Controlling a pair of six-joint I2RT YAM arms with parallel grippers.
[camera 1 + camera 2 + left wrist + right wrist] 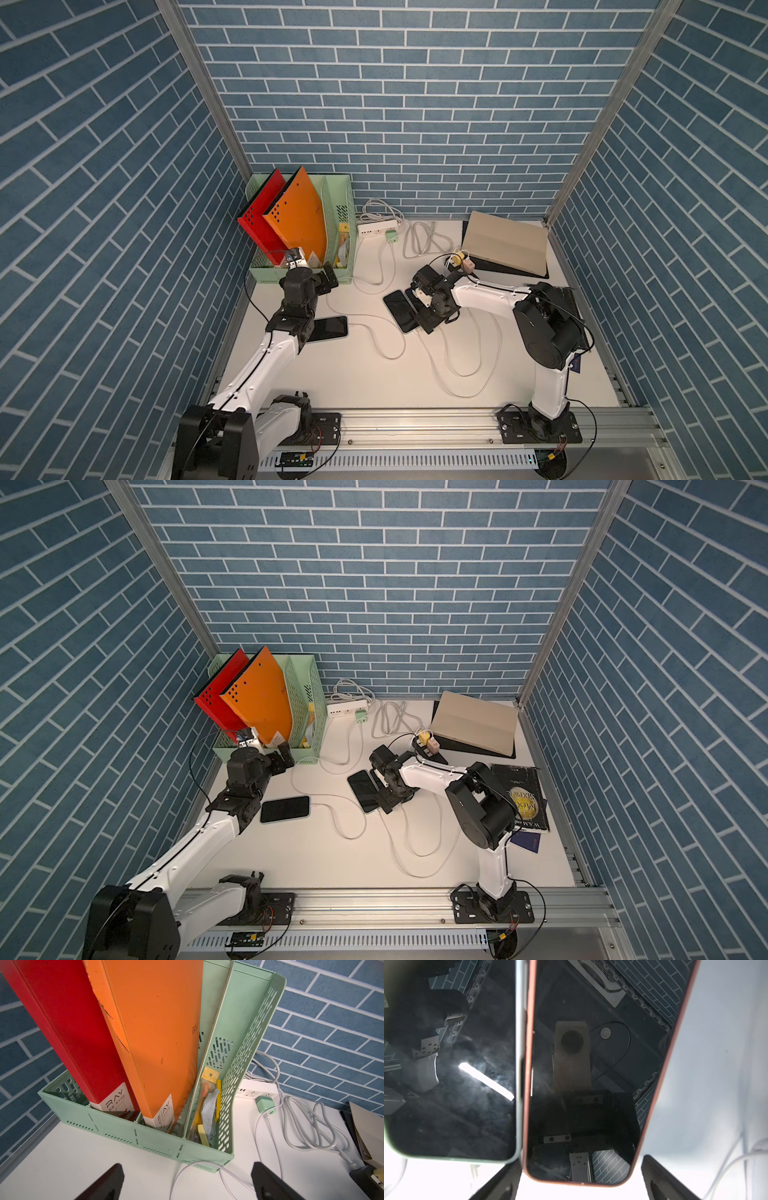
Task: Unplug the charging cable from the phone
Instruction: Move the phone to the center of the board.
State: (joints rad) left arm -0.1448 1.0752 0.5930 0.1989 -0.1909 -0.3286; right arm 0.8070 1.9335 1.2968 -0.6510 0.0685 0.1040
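Nothing looks unplugged yet. The red phone (581, 1084) lies flat on the table (353, 386), well right of the rack (303, 275) and edge to edge with a green phone (450, 1084) on its rack side. The right gripper (579, 1163) is low over the red phone's end farthest from the rack; its jaws are wide, one finger on each side of that end, and it has hold of nothing I can make out. The arm hides the port in both top views and the wrist view shows no plug, so I cannot tell whether the cable (459, 396) is seated, though white loops trail away from that end across the table. A third phone (328, 328), just in front of the rack, has its own lead in. The left gripper (188, 1167) hangs at the rack's front, fully spread and empty. By my reckoning the grasp and the pull are both left to do.
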